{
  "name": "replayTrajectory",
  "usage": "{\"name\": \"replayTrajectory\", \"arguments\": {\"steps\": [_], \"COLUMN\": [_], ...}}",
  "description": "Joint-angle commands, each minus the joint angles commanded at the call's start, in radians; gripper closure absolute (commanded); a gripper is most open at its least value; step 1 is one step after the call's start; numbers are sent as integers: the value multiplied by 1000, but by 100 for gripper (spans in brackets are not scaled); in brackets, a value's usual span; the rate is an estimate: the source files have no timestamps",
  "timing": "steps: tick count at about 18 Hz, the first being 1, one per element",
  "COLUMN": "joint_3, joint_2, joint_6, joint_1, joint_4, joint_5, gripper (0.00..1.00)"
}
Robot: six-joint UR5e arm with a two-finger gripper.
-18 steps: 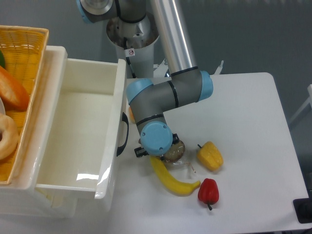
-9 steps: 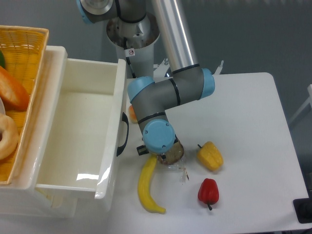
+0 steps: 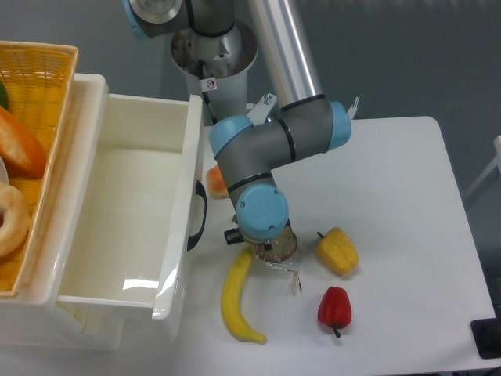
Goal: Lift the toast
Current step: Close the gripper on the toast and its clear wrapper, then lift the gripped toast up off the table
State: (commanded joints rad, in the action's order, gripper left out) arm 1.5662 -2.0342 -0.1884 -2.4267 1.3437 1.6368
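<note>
The toast [image 3: 279, 248] is a brown slice in crinkly clear wrap, lying on the white table just below the arm's blue wrist. A tail of the wrap [image 3: 291, 276] trails toward the front. My gripper [image 3: 266, 244] points straight down onto the toast. The wrist hides part of it, so I cannot see the fingers or whether they grip the toast.
A yellow banana [image 3: 237, 296] lies just left of the toast. A yellow pepper [image 3: 337, 250] and a red pepper [image 3: 335, 308] lie to its right. A round orange bun [image 3: 217, 182] sits behind the arm. A white bin [image 3: 125, 207] and a wicker basket [image 3: 35, 94] stand on the left.
The banana swung from under the toast to a near-upright position on its left. The arm's wrist shifted slightly right, and the orange bun came into view.
</note>
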Motion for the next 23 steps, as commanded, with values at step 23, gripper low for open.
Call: {"name": "replayTrajectory", "arguments": {"steps": [23], "joint_3": [-46], "joint_2": [177], "joint_6": [-556], "joint_1": [-80], "joint_4": [41], "joint_5": [-107], "gripper": [85]}}
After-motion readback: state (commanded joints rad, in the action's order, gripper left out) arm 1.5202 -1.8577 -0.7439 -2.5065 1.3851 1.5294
